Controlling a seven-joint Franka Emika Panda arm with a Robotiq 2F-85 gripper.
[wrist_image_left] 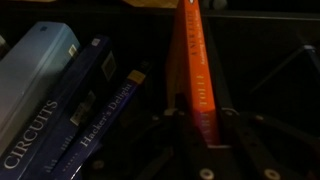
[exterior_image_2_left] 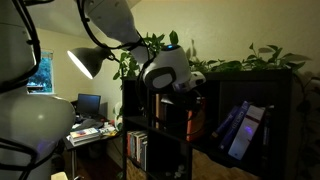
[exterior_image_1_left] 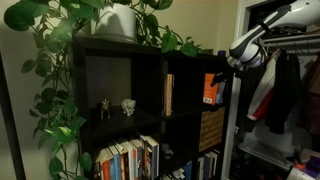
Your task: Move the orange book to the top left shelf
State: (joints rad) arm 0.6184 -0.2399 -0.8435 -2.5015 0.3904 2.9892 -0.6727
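The gripper's [wrist_image_left: 200,125] fingers [wrist_image_left: 238,140] flank the orange book [wrist_image_left: 196,70], and I cannot tell whether they pinch it yet; clamp the spine squarely, then draw straight back, clear of the leaning blue books [wrist_image_left: 90,100] alongside.

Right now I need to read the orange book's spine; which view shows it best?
Wrist view: the book stands close and central, spine lettering faint. In an exterior view it is a small orange patch; in an exterior view the arm mostly hides it.
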